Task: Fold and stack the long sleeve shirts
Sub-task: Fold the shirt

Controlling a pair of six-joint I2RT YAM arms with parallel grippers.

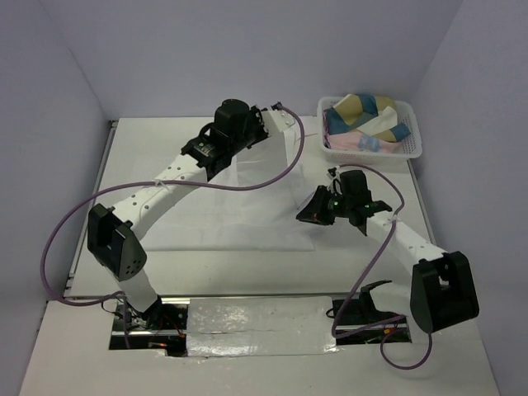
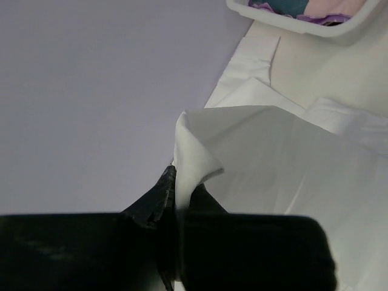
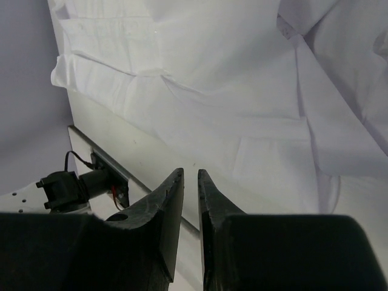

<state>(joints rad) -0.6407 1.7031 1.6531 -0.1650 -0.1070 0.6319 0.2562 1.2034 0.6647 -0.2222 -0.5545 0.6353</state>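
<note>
While the left claw [image 2: 176, 193] clamps a raised fold of the shirt [image 2: 291, 163] at the table's [image 1: 132, 157] 12 o'clock edge, the right claw [image 3: 190, 177] hovers just right of the middle, jaws slightly apart and empty. Spread cloth covers the table's middle. A basket [image 1: 363, 153] sits at 1 o'clock.

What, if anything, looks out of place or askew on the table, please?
Nothing looks spilled or damaged. The white shirt lies unevenly: the left gripper pinches one edge and holds it off the table, so the cloth rumples there. The right gripper hangs empty, jaws slightly apart.
</note>
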